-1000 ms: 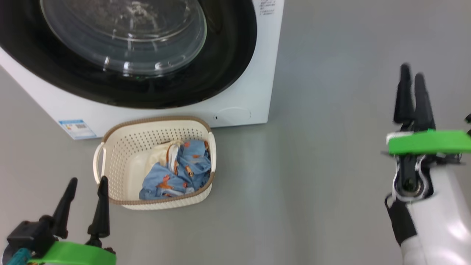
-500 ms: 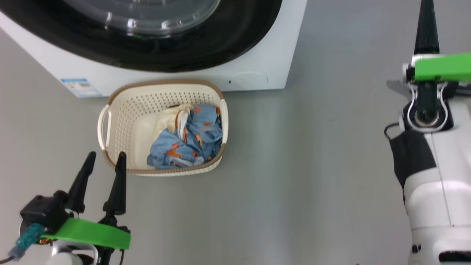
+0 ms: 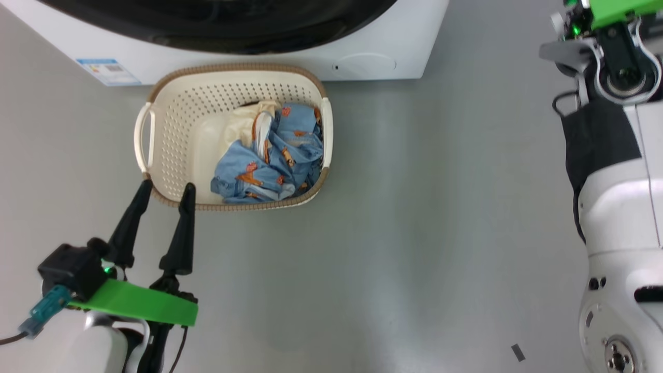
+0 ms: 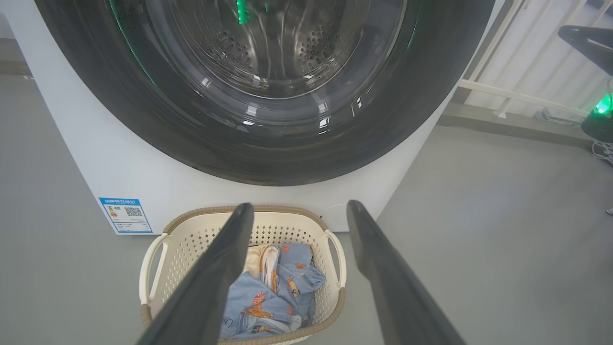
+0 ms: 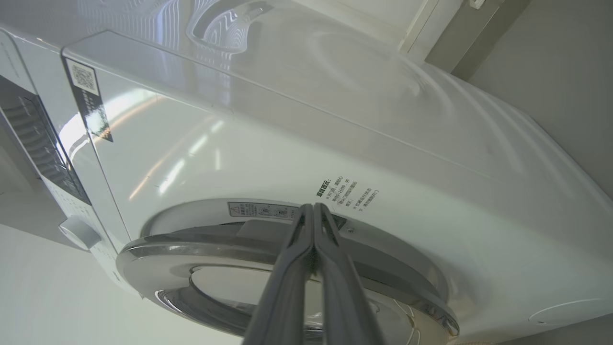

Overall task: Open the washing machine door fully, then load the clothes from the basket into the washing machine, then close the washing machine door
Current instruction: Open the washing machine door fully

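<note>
Pressing its two fingers flat together, the right gripper (image 5: pixel 313 207) grasps nothing. We see its tips at the lower middle of the right wrist view, aimed at a dark recess along the edge of the washing machine door (image 5: pixel 191 247); we cannot tell whether they touch it. The door lies shut against the washing machine (image 5: pixel 239 158), so we judge that the opening step is not yet done.

Our first worry is the tips glancing off the glossy rim rather than catching in the recess. That would leave the door latched or only partly swung.

At the lower left of the head view the left gripper (image 3: pixel 168 185) is spread wide and empty, its tips at the near rim of the basket (image 3: pixel 171 111). A bend of the body could push the fingers into that rim and shove the basket along the floor (image 3: pixel 414 233).

The basket sits just in front of the machine's base, with the clothes (image 3: pixel 269 160) heaped in its right half. If the door swings low, it may clip the basket.
</note>
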Robot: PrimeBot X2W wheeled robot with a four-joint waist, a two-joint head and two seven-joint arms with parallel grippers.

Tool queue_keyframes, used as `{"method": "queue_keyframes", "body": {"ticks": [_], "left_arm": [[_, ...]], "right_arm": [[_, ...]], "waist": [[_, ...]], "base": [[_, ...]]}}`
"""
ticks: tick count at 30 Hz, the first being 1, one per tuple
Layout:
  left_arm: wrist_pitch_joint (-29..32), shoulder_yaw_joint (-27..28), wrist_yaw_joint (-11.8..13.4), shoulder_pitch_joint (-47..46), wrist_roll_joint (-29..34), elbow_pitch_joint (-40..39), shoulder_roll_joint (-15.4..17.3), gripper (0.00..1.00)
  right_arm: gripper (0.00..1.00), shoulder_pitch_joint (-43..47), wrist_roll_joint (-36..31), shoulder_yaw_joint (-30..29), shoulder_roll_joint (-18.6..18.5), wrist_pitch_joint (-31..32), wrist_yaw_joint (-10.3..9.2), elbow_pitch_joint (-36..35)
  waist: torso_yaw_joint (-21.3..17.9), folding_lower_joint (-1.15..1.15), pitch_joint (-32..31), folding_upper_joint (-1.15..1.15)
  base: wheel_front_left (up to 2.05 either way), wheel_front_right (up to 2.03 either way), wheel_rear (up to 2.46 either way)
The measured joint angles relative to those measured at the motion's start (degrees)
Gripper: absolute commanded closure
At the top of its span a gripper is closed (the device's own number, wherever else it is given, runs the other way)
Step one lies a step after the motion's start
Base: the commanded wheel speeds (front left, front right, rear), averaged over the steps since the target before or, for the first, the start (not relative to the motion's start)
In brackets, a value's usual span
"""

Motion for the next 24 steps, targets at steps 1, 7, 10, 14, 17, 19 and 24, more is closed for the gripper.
{"method": "queue_keyframes", "body": {"ticks": [1, 7, 10, 14, 17, 19, 24], "left_arm": [[0.0, -0.3, 0.0, -0.3, 0.0, 0.0, 0.1, 0.0], [0.0, -2.0, 0.0, -2.3, -0.6, -0.4, 0.2, 0.0], [0.0, -2.7, 0.0, -3.4, -1.0, -0.7, 0.2, 0.0], [0.0, -3.4, 0.0, -4.4, -1.5, -1.0, 0.2, 0.0], [0.0, -3.5, 0.0, -5.3, -1.6, -1.2, 0.1, 0.0], [0.0, -3.6, 0.0, -5.7, -2.0, -1.2, 0.0, 0.0], [0.0, -4.6, 0.0, -6.8, -2.4, -1.3, -0.5, 0.0]], "right_arm": [[1.0, -1.0, 0.4, 0.0, 0.0, 1.8, 0.0, 0.8], [1.0, -6.4, -0.2, -0.5, 0.0, 6.6, 0.0, 5.1], [1.0, -9.9, -0.2, -1.3, -0.1, 6.9, 0.0, 6.9], [1.0, -13.9, -1.1, -0.7, -0.2, 6.9, 0.0, 10.1], [1.0, -16.4, -2.2, 0.7, -0.2, 7.1, 0.0, 12.6], [1.0, -17.9, -2.1, 1.7, -0.3, 7.0, 0.0, 13.8], [1.0, -20.0, -1.5, 3.9, -0.3, 5.4, 0.0, 16.5]], "waist": [[0.1, 0.0, 0.4, 0.0], [0.9, 0.0, 2.9, 0.0], [1.4, 0.0, 4.0, 0.0], [2.2, -0.01, 5.4, 0.0], [2.9, -0.01, 6.6, 0.0], [3.3, 0.0, 7.4, 0.0], [4.3, 0.0, 9.1, 0.0]], "base": [[0.0, 0.0, 0.0], [0.0, 0.0, 0.0], [0.0, 0.0, 0.0], [0.0, 0.0, 0.0], [0.0, 0.0, 0.0], [0.0, 0.0, 0.0], [0.0, 0.0, 0.0]]}}
